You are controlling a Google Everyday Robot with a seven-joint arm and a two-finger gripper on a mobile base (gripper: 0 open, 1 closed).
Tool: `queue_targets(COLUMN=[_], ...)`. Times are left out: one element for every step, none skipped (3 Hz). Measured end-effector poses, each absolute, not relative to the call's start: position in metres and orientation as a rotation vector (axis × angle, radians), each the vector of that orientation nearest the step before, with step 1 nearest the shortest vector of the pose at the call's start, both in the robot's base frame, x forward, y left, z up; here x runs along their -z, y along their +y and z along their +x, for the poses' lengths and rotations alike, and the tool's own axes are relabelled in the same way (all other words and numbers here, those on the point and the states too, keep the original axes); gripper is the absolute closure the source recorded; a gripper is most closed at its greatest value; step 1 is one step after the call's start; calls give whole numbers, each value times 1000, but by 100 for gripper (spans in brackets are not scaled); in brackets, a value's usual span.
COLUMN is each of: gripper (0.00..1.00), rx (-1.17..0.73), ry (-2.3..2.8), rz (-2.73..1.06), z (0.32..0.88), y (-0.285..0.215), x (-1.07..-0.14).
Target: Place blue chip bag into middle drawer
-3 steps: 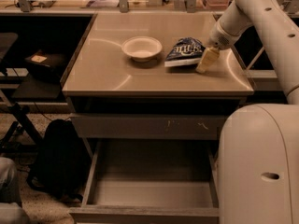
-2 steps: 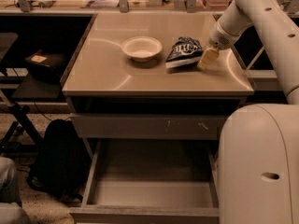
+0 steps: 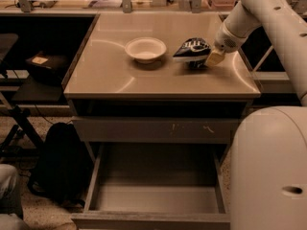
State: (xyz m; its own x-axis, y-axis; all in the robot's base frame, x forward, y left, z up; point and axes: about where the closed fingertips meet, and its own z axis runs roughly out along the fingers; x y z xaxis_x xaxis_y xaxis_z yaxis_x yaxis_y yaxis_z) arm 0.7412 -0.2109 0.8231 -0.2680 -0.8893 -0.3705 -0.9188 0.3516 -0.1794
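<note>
Our gripper sits at the right side of the worktop, pressed against the right edge of the blue chip bag. Its jaws look closed narrowly on that edge, though only one pale pad shows clearly. Compared with a second ago, the gripper has closed and the bag has changed shape. It lay flatter then. Now its right side is drawn up toward the gripper, its left tip points at the white bowl, and a dark shadow lies under it. We take that to mean the grasp has caught and the lift is just beginning, with the bag still touching or barely off the worktop. The bowl has not moved and stands just beside the bag, apart from it. Below, the middle drawer stands pulled out with its grey floor bare, under the closed drawer front with scuff marks. What we think remains is to raise the bag, carry it forward past the worktop's front edge, and lower it into the drawer.
</note>
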Motion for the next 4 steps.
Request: queue_targets(gripper=[100, 100, 100, 100], rx=[-60, 15, 34, 16], ry=[2211, 2180, 2132, 2142], rz=[-1551, -1421, -1290, -1230], z=[709, 663, 592, 517], y=[-209, -208, -195, -184], x=[-856, -912, -966, -973])
